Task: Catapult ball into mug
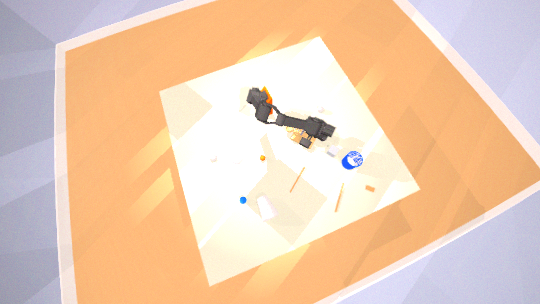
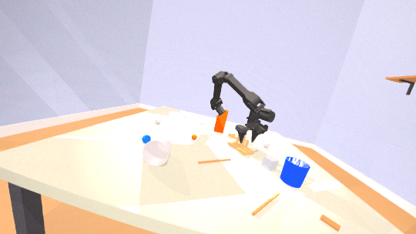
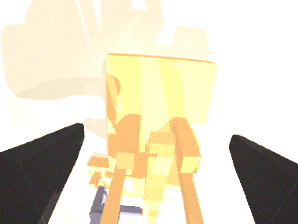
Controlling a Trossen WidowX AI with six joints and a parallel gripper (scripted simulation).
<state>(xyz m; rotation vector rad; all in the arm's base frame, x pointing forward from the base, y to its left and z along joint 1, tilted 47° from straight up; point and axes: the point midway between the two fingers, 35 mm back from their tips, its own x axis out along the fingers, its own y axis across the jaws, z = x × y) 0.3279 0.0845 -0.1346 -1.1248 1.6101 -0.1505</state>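
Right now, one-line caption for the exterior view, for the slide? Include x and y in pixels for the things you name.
Open gripper (image 2: 247, 140) (image 3: 158, 136) over the wooden catapult (image 2: 246, 149) (image 3: 161, 90) (image 1: 302, 139), blue mug (image 2: 294, 172) (image 1: 352, 160) standing upright to the right of a pale cube (image 2: 270, 162) (image 1: 332, 151).
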